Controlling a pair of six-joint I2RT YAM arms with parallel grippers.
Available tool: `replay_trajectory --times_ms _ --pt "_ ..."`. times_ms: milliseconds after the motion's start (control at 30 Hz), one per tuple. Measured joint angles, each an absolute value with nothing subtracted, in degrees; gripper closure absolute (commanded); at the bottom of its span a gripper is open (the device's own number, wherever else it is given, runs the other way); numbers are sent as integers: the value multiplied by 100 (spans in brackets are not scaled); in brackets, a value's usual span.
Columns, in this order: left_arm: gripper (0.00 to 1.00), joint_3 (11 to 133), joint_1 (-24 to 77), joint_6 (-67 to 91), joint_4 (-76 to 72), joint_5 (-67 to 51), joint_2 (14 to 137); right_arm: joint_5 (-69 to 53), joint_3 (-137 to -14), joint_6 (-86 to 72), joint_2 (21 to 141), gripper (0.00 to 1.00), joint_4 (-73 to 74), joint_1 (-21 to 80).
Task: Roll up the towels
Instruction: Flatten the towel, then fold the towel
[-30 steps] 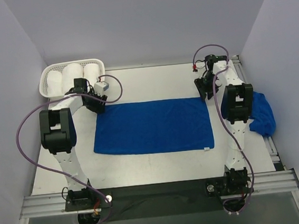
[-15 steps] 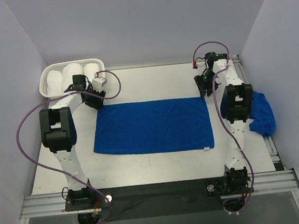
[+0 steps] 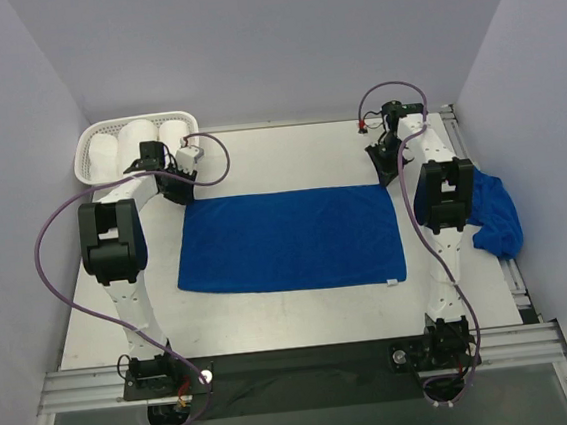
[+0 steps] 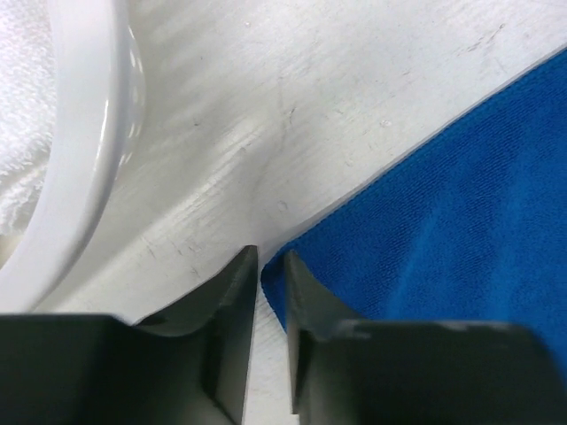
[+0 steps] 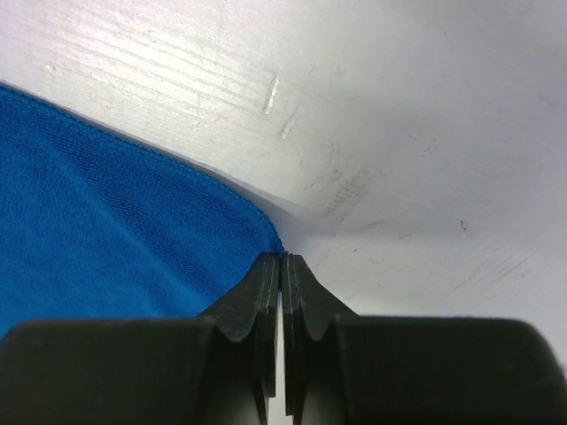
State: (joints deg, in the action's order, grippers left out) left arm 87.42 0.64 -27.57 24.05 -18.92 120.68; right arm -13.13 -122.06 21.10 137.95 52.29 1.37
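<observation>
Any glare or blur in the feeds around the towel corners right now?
Left wrist: glare streak on the basket rim, sheen on the table, dark fingers soft up close, towel edge readable. Right wrist: bright table, scratches sharp, towel weave clear, fingers in shadow. Top external: even light, no hard shadows.

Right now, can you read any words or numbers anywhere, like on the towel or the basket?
No words or numbers can be read in any view.
Small white tag on the near right corner of the blue towel: too small to read.
Basket and table: no writing shows.
</observation>
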Motion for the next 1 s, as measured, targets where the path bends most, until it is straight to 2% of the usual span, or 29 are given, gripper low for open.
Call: replay_trajectory --times_ms 67,100,200,600,1000 --pt "85 8742 64 -2759 2425 -1957 12068 -1315 -12206 2117 13795 100 5229 154" --pt "92 8742 64 -2764 2429 -1990 12068 -1315 -12206 2121 13795 100 5229 154" --pt "100 8742 64 -2759 2453 -2071 12068 -1313 -12217 2128 13795 100 5231 154" --pt "100 9113 -266 -2757 2552 -2147 12068 -1293 -12838 2119 13795 100 5013 148" --pt "100 9218 -386 -2753 2655 -2547 11883 -1238 -12846 2126 13734 100 4921 139"
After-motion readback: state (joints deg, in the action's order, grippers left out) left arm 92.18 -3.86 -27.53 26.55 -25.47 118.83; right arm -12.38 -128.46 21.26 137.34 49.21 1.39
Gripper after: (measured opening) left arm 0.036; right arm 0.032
